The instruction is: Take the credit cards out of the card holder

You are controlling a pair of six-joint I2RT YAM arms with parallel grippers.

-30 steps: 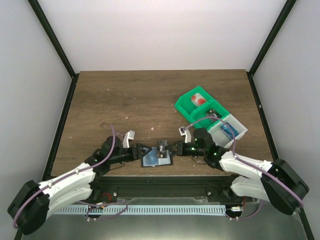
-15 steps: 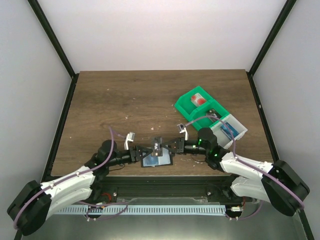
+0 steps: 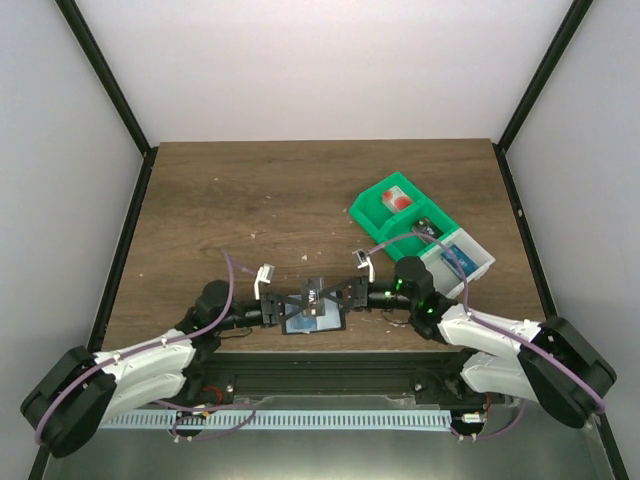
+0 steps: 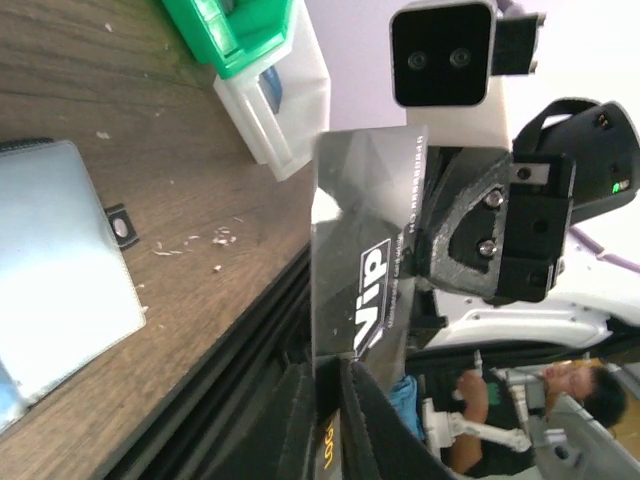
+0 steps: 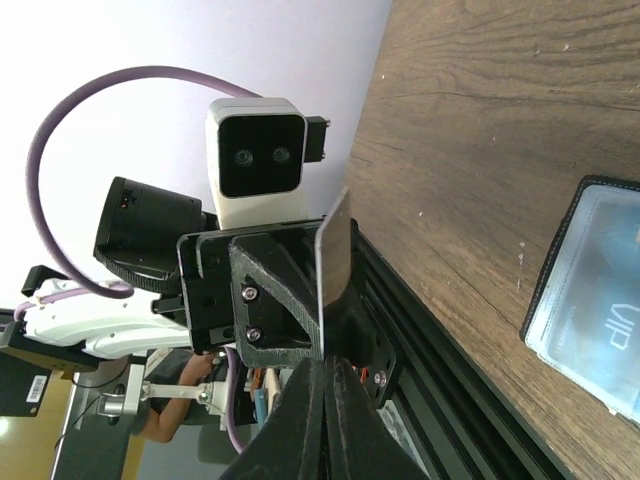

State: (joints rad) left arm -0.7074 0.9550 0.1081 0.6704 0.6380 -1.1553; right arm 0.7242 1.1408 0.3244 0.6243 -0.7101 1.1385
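A dark credit card [image 3: 313, 292] marked "Vip" [image 4: 365, 260] hangs upright between both arms, just above the open card holder [image 3: 310, 323]. My right gripper [image 5: 325, 365] is shut on one end of the card [image 5: 336, 250]. My left gripper [image 4: 335, 400] has its fingers close around the opposite end, with a slim dark gap between them; whether they pinch it is unclear. The holder lies flat with its pale blue-grey inside up [image 4: 60, 270] [image 5: 590, 300], and another card shows through a slot. In the top view the left gripper [image 3: 285, 302] and right gripper [image 3: 343, 295] face each other.
A green tray [image 3: 372, 212] at the right holds a white card with a red blotch [image 3: 398, 198]. A clear-white tray [image 3: 478, 262] beside it holds a blue card [image 3: 452, 258]. The table's near edge and black rail [image 4: 250, 330] run just below the holder.
The left gripper moved right onto the card's free end and its fingers narrowed around it. The right gripper kept hold and lifted the card slightly.
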